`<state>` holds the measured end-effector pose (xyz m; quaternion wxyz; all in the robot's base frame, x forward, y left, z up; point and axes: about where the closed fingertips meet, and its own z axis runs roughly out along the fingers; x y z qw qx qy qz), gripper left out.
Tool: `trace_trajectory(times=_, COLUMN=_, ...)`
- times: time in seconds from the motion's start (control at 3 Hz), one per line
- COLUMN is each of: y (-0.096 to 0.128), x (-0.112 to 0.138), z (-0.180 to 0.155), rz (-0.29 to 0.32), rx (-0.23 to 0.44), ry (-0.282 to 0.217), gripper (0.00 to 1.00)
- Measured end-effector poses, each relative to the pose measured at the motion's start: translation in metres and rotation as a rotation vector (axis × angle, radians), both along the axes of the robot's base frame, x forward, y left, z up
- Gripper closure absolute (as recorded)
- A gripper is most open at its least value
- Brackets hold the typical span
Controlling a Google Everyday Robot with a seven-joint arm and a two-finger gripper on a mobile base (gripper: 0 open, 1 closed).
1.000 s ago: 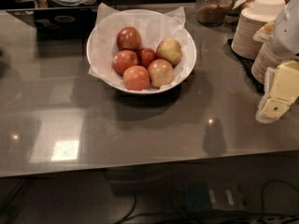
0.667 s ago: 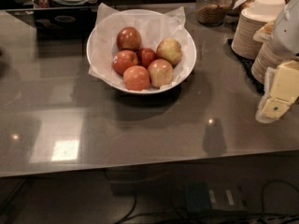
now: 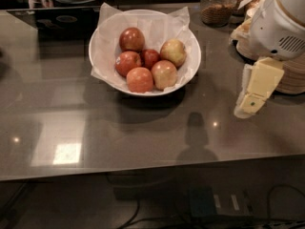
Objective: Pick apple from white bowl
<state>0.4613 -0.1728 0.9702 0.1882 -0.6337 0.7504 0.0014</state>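
The white bowl (image 3: pixel 190 46), wide and lined with crinkled white paper, stands on the dark counter at the back centre. It holds several apples. The apple (image 3: pixel 132 38), large and deep red, lies at the back of the pile. A smaller dark red apple (image 3: pixel 150 57) lies in the middle, with mottled and yellow-green apples around it. My gripper (image 3: pixel 251 99), pale yellow and white, hangs from the white arm at the right edge. It is well to the right of the bowl, a little above the counter and empty.
Stacked pale disposable bowls (image 3: pixel 290 80) stand behind the arm at the right. A glass jar (image 3: pixel 218 6) with brown contents is at the back right. A dark laptop (image 3: pixel 57 20) and a seated person are at the back left. The counter's front edge (image 3: pixel 143 173) runs across the lower frame.
My gripper and arm have moved left, towards the bowl, and more of the white arm shows. The bowl and apples have not moved.
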Motion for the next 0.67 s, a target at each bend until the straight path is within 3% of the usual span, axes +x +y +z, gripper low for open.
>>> trace_trajectory(times=0.67, y=0.079, x=0.034, z=0.010, rz=0.199, rx=0.230, ry=-0.040, gripper=0.00)
